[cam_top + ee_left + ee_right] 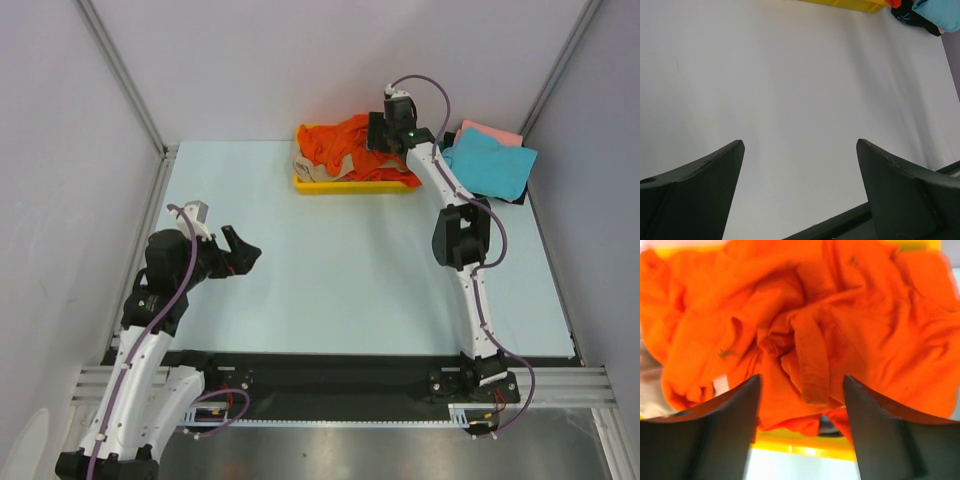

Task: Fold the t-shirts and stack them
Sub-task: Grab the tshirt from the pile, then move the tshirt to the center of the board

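Right claw (801,379) is spread open and empty, and right beneath it the crumpled bright orange cloth t-shirt (805,315) heaps up in the shallow yellow plastic tray (352,186), beige cloth (309,168) bunched to its left. Off to its right, a soft teal t-shirt (490,162) lies flat over a pink one (492,133) on the pale counter (330,280); left claw (800,145) gapes open too, holding nothing.

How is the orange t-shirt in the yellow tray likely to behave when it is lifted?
The orange t-shirt lies crumpled in deep folds, so it will probably hang limp and unfold. It overlaps a beige shirt, which may drag along.
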`<state>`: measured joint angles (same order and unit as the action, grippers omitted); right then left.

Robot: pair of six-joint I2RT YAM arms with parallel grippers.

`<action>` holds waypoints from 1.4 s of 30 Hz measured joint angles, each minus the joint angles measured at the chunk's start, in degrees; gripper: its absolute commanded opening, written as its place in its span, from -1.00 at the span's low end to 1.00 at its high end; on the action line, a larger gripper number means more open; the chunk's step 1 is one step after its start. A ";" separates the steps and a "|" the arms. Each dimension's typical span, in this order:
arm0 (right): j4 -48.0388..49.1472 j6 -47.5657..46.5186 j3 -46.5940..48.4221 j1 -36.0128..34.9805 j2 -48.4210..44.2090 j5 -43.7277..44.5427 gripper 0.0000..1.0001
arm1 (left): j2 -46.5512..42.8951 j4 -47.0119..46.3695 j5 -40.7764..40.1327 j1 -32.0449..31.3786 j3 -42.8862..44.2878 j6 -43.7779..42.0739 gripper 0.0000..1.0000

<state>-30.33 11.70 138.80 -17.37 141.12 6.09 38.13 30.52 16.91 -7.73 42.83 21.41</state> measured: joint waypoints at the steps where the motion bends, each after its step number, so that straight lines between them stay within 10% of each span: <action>1: -0.02 0.09 0.00 0.00 0.42 -0.11 0.11 | 0.11 0.00 0.13 0.17 0.00 0.00 0.99; 6: 0.28 -0.17 0.00 0.00 1.11 -0.13 -1.00 | 0.24 -0.22 1.16 1.64 -0.42 0.00 1.00; 18: -0.57 -7.85 9.55 -6.73 -2.99 2.47 -1.00 | 0.24 -0.46 1.40 2.54 -0.79 0.00 0.99; 27: 9.86 -18.10 -1.60 -28.20 -42.64 5.68 -1.00 | 0.83 -0.44 1.33 2.56 -0.81 0.00 1.00; 33: 18.21 -11.26 -29.92 -13.09 -63.43 11.74 -1.00 | 0.85 -0.44 1.09 2.56 -0.81 -0.02 1.00; 42: 11.34 2.84 -81.48 -0.72 -66.51 9.68 -0.92 | 2.56 -0.28 -0.31 2.56 -0.81 0.00 1.00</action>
<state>-18.98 14.55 57.32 -18.09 74.61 15.77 40.69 30.24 16.60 -5.17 42.02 21.41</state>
